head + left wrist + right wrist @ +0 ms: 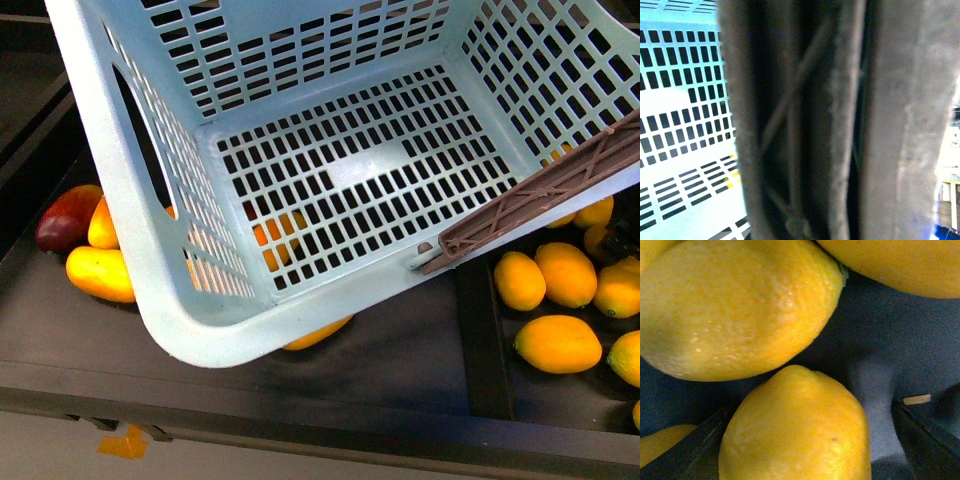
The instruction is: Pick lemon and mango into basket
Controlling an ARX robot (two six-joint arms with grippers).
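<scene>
The turquoise basket (330, 170) hangs tilted close in front of me, empty inside, over a dark shelf. Its brown handle (540, 200) crosses at the right. In the left wrist view the handle (805, 125) fills the picture, blurred, beside the slotted wall (685, 100); my left gripper is shut on it, its fingers not distinct. My right gripper (805, 455) is open, with a bright yellow lemon (795, 430) between its dark fingers (930, 440). Lemons (558, 343) lie at the right in the front view. An orange-yellow mango (100, 272) lies at the left.
A dark red mango (62, 220) lies at the far left. Another orange-yellow fruit (315, 333) pokes out under the basket. A dark divider (485, 350) separates the lemon bin. More lemons (735, 310) crowd close around my right gripper.
</scene>
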